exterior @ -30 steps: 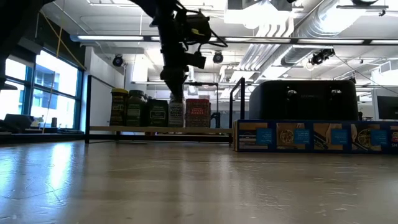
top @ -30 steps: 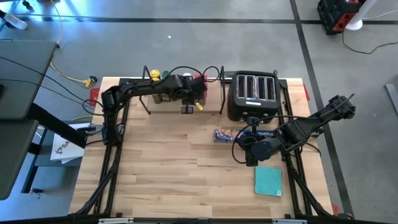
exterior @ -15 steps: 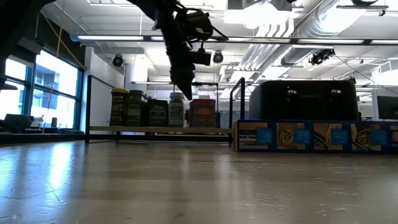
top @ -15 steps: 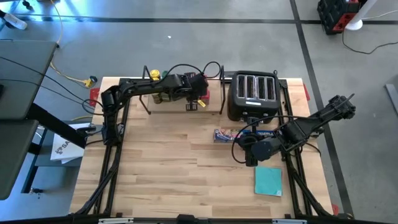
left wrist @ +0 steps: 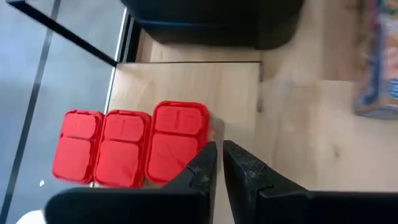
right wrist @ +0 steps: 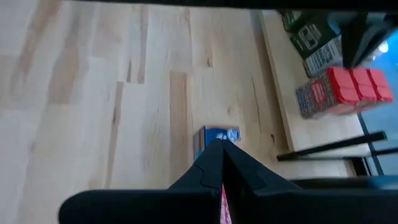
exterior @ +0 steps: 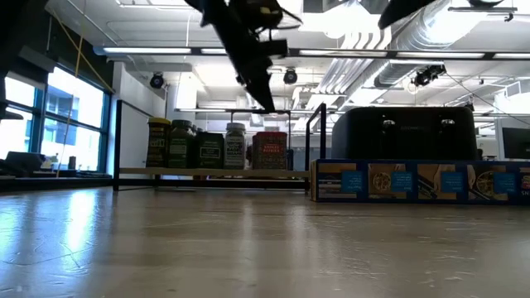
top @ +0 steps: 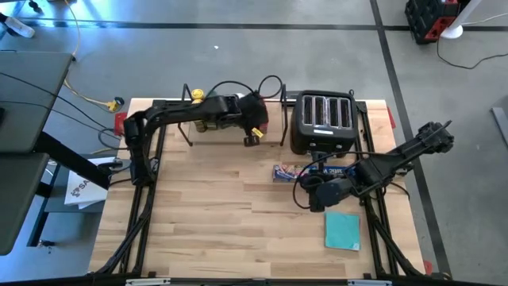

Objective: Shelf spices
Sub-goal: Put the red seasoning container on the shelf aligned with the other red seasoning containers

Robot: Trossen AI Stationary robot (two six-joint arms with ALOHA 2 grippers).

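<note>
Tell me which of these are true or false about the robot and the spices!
1. Three red square tins sit side by side on the shelf. True.
2. The left pincer is holding a red tin. False: it is nearly shut with nothing in it, above the shelf's end.
3. The toaster stands beside the shelf. True.
4. The teal square lies on the shelf. False: it lies on the table near the right pincer.
5. The right pincer is wide open. False: it is shut.

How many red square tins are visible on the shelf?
3, side by side in one row on the wooden floor at the shelf's toaster end: first red square tin, second, third. Others may be hidden.
</note>
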